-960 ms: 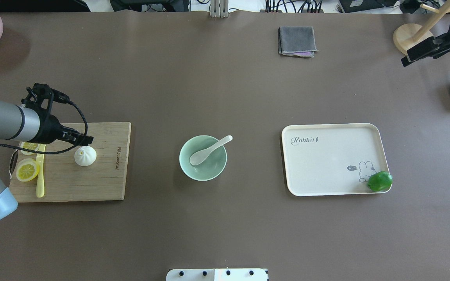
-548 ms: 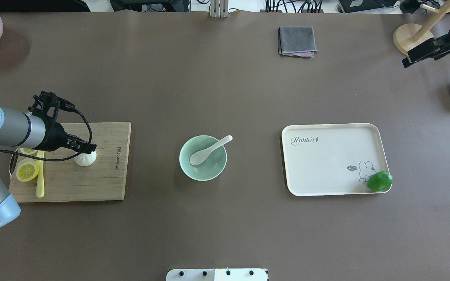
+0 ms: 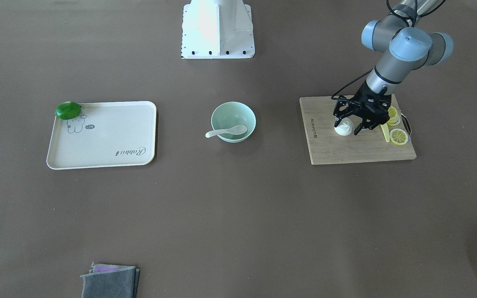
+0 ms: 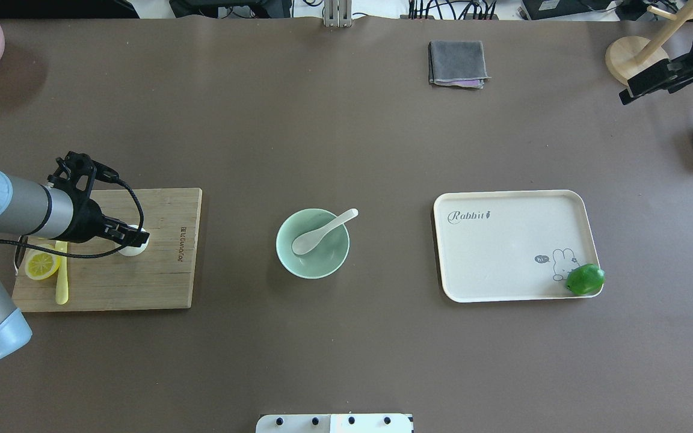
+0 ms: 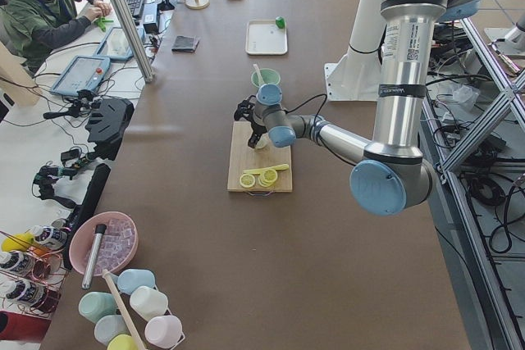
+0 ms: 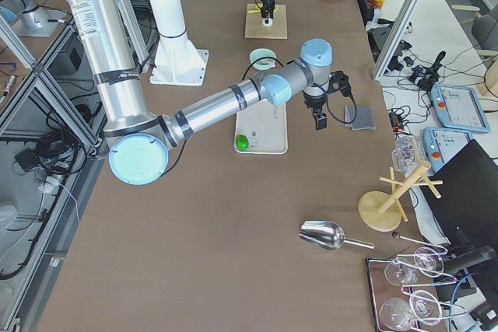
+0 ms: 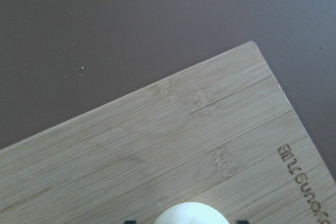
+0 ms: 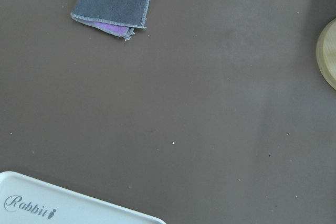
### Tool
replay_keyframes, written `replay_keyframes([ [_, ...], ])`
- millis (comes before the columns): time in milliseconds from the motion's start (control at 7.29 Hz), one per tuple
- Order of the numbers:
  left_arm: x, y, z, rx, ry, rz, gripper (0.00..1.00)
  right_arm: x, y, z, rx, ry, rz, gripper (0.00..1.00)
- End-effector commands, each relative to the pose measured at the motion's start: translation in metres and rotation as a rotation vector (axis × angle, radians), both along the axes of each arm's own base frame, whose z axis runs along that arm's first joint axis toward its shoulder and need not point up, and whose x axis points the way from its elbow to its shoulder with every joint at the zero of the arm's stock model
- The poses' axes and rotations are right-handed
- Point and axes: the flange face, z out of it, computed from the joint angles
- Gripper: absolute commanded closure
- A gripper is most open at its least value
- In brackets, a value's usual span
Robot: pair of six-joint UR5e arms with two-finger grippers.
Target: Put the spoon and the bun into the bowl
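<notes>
From across the desk, the left gripper stands over the bun on the bamboo cutting board, its jaws spread wide to either side and not yet pressing. The spoon, glossy and hard, already lies in the pale green bowl, scoop inside and handle propped over the rim. Overhead, the bun sits on the board's half nearer the bowl yet well apart from it, with lemon slices and a thin yellow knife at the board's far end. The right gripper hangs near a wooden stand; wide or narrow, I cannot tell. The side views add nothing finer. The left wrist camera shows the bun's smooth white dome with the jaws as dark slivers on either side, a gap at each. The right wrist camera shows a folded grey cloth and a tray corner. The bun looks light and possibly soft, so a gentle squeeze low across its widest girth seems safest; a high pinch could slip off.
</notes>
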Motion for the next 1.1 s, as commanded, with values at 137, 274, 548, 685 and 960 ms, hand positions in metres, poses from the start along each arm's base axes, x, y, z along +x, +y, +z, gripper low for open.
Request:
replay_keyframes([
  [137,-0.003,0.002,-0.036,0.044,0.054,-0.007,1.0,0.0,0.002,0.004,-0.008,0.002,0.0,0.0],
  [274,0.003,-0.003,-0.069,0.033,0.113,-0.043,1.0,0.004,0.012,0.022,-0.036,0.008,-0.001,0.0],
  [548,0.041,-0.013,-0.158,-0.07,0.287,-0.115,1.0,0.022,0.031,0.054,-0.084,0.03,0.018,0.0],
  [685,0.071,-0.001,-0.191,-0.093,0.342,-0.125,1.0,0.038,0.039,0.071,-0.113,0.041,0.045,0.0],
  [960,0.149,0.03,-0.234,-0.089,0.382,-0.167,1.0,0.055,0.045,0.086,-0.139,0.047,0.072,0.0],
])
